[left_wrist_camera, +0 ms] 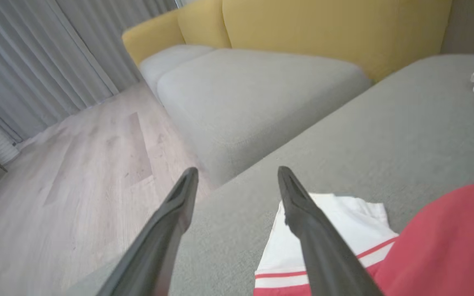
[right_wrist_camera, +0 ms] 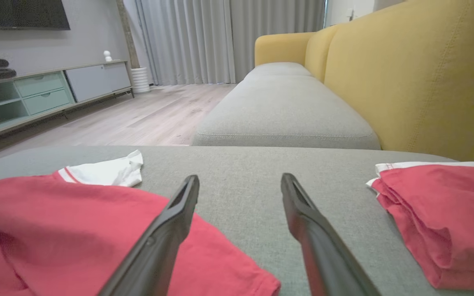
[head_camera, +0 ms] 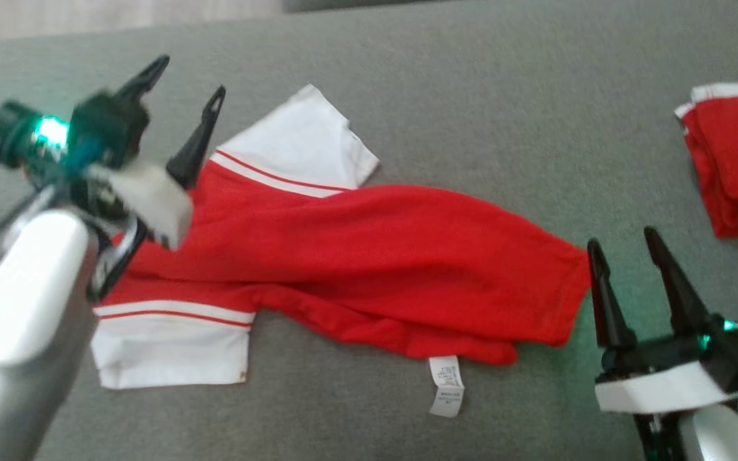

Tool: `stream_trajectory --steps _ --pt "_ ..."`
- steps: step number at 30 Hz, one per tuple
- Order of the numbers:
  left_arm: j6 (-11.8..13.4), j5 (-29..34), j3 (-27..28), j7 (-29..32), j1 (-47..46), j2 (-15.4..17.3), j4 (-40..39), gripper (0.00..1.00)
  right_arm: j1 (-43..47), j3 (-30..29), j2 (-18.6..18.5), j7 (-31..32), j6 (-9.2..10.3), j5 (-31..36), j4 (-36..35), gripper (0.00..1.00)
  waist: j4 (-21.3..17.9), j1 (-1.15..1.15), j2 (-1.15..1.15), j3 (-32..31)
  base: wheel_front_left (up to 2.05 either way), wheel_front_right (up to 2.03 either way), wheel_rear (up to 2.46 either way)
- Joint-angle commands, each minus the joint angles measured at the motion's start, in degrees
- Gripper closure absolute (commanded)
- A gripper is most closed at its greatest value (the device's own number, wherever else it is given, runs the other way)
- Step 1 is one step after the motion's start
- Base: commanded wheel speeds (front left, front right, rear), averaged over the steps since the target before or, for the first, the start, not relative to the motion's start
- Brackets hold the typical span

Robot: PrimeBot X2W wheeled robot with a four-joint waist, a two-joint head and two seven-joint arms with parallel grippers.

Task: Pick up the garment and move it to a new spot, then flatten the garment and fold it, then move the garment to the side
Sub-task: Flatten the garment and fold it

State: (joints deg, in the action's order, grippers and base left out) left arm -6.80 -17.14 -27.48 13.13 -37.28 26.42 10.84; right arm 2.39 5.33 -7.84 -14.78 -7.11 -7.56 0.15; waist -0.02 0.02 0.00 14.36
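Note:
A red garment (head_camera: pixel 356 256) with white sleeves and red stripes lies spread lengthwise on the grey cushion (head_camera: pixel 471 96), a white label sticking out at its near edge. My left gripper (head_camera: pixel 186 80) hovers open above its left end, by the far white sleeve (left_wrist_camera: pixel 335 222), with nothing between the fingers. My right gripper (head_camera: pixel 625 246) stands open just off the garment's right hem (right_wrist_camera: pixel 220 263), fingers empty. In the right wrist view the red cloth (right_wrist_camera: pixel 76 230) lies under and left of the left finger.
A second red and white garment (head_camera: pixel 737 160) lies folded at the right edge of the cushion (right_wrist_camera: pixel 447 222). A yellow sofa back (right_wrist_camera: pixel 405 74) and a paler seat cushion (left_wrist_camera: pixel 253 90) lie beyond. Wooden floor (left_wrist_camera: pixel 76 172) drops off to the left.

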Motion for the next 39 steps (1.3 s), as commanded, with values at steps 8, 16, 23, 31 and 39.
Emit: stream_trajectory --steps 8,16,23,31,39 --pt "-0.67 -7.38 -9.96 4.63 -15.90 3.18 8.75 0.00 -3.67 3.26 -1.34 -0.22 -0.37 -0.87 -1.50 0.00 -5.99 -0.02 0.00 6.02 0.00 0.00 0.00" --pt "-0.68 -14.66 -21.46 7.72 -27.00 4.75 22.02 0.00 -6.69 4.55 -1.04 -0.22 -0.37 -1.50 -1.38 0.00 -10.35 -0.02 0.00 10.82 0.00 0.00 0.00" --pt "-0.69 -19.96 -28.33 9.04 -31.13 6.95 26.70 0.00 -7.65 4.61 -0.29 -0.22 -0.37 -1.86 -1.30 0.00 -12.80 -0.02 0.00 13.00 0.00 0.00 0.00" --pt "-0.69 -24.09 -34.12 9.13 -33.43 8.59 26.94 0.00 -8.17 4.54 0.17 -0.22 -0.37 -1.91 -1.06 0.00 -13.65 -0.02 0.00 13.99 0.00 0.00 0.00" --pt "-0.69 -29.63 -40.23 9.69 -35.78 10.69 24.81 1.00 -7.61 4.52 -0.22 -0.22 -0.37 -2.46 0.20 0.00 -13.39 -0.02 0.00 13.86 0.00 0.00 0.00"
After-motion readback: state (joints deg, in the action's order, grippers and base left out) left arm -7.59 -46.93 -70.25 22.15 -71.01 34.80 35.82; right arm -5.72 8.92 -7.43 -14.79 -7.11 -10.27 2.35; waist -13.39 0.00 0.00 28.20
